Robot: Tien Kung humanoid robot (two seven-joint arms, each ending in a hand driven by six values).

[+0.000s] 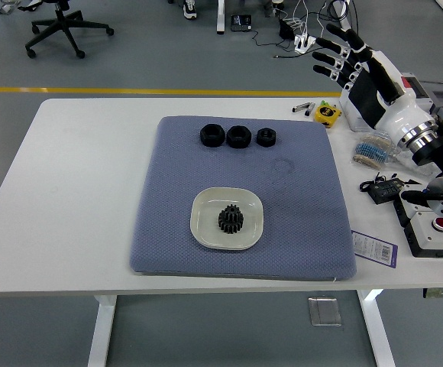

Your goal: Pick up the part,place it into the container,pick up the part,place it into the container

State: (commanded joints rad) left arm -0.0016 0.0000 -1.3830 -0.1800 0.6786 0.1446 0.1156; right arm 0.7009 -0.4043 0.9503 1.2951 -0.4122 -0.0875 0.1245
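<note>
A white square dish [227,218] sits on the blue mat [240,195] and holds a black gear [230,219]. Three black ring-shaped parts [238,136] lie in a row near the mat's far edge. My right hand [345,55] is raised high at the table's far right, fingers spread and empty, well away from the parts. My left arm is out of view.
At the right of the table lie a yellow object [328,114], a small bagged item [370,151], a black device with a red button [434,222] and a grey box [435,95]. A barcode label [374,248] lies by the mat's right corner.
</note>
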